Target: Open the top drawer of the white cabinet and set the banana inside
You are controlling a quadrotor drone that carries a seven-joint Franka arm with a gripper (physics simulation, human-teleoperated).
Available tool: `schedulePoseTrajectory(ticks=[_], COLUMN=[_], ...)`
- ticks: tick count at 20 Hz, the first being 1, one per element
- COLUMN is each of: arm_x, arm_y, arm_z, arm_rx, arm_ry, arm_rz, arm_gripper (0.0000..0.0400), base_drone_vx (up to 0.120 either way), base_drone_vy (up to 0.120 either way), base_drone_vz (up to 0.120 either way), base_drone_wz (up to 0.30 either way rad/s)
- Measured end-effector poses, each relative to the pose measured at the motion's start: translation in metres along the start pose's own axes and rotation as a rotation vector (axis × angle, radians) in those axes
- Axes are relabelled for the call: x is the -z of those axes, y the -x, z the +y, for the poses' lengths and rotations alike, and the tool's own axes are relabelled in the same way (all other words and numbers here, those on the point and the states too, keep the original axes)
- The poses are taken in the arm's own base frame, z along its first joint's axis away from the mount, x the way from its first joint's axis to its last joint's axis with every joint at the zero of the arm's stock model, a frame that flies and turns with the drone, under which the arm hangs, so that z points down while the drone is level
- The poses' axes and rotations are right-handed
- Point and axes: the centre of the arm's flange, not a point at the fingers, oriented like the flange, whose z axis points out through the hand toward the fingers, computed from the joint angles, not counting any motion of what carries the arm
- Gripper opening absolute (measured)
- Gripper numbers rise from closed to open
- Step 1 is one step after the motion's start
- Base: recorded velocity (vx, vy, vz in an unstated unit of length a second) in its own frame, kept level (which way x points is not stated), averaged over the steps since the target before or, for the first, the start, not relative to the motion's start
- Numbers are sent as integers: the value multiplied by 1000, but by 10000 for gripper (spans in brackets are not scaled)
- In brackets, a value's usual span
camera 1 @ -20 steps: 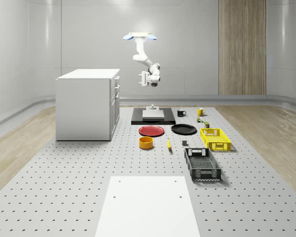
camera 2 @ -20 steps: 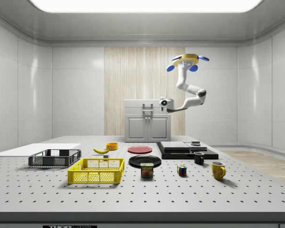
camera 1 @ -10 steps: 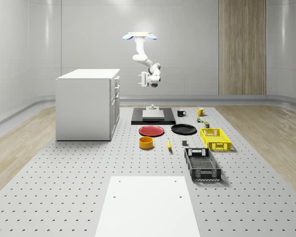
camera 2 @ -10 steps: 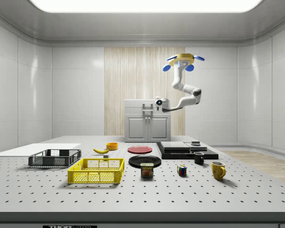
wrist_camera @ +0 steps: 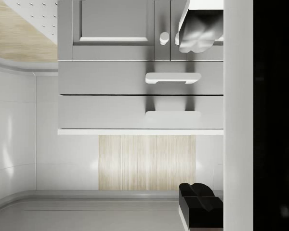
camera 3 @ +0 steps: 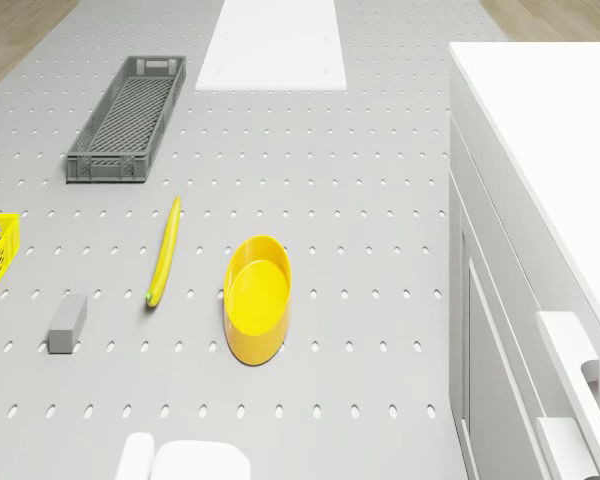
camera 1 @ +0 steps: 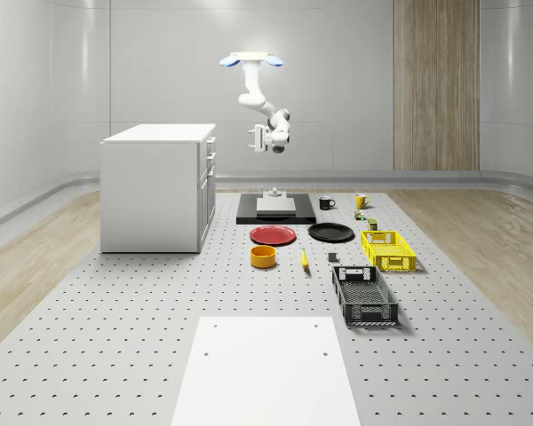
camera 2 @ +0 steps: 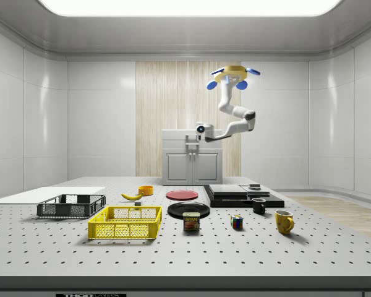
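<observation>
The white cabinet (camera 1: 155,191) stands at the whole-scene view's left, and its top drawer (wrist_camera: 139,113) is closed. The banana (camera 1: 304,259) lies on the table beside an orange bowl (camera 1: 263,256); the drone view shows the banana (camera 3: 164,250) too. The drone (camera 1: 251,61) hovers high over the black platform (camera 1: 275,210), to the right of the cabinet. My gripper (camera 1: 254,140) hangs level with the drawers, facing the cabinet front from a short distance, open and empty. In the wrist view the top drawer's handle (wrist_camera: 172,114) lies ahead between my fingers (wrist_camera: 198,34).
A red plate (camera 1: 273,235) and a black plate (camera 1: 330,232) lie in front of the platform. A yellow crate (camera 1: 388,249) and a dark crate (camera 1: 363,295) stand to the right. A white board (camera 1: 265,368) lies near the front edge. Mugs (camera 1: 361,201) stand at the back.
The drone and arm have shifted toward the cabinet, leftward in the side view, and risen slightly. The gripper is closer to the drawer fronts. The banana has not moved.
</observation>
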Motion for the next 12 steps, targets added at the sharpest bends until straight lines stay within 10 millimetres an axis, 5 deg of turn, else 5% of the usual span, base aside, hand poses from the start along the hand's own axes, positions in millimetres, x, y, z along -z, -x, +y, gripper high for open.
schedulePoseTrajectory(ticks=[6, 12], arm_x=[0, -15], arm_y=[0, 0], arm_z=[0, 0], arm_rx=[0, 0], arm_ry=[0, 0], arm_rz=[0, 0], arm_gripper=[400, 400], base_drone_vx=[113, 0], base_drone_vy=[0, 0], base_drone_vz=[0, 0], base_drone_wz=[0, 0])
